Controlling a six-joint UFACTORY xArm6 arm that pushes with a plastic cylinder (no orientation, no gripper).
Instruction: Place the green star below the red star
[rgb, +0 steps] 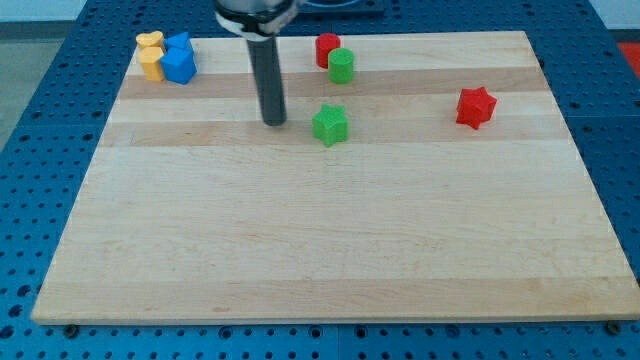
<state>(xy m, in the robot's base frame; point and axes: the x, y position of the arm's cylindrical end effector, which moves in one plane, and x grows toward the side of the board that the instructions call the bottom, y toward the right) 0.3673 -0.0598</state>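
Note:
The green star lies on the wooden board in the upper middle of the view. The red star lies far to its right, near the board's right side and slightly higher in the view. My tip stands on the board just left of the green star, a small gap apart from it. The dark rod rises from the tip to the view's top edge.
A red block and a green cylinder touch each other near the board's top edge, above the green star. A yellow block and a blue block sit together at the top left corner.

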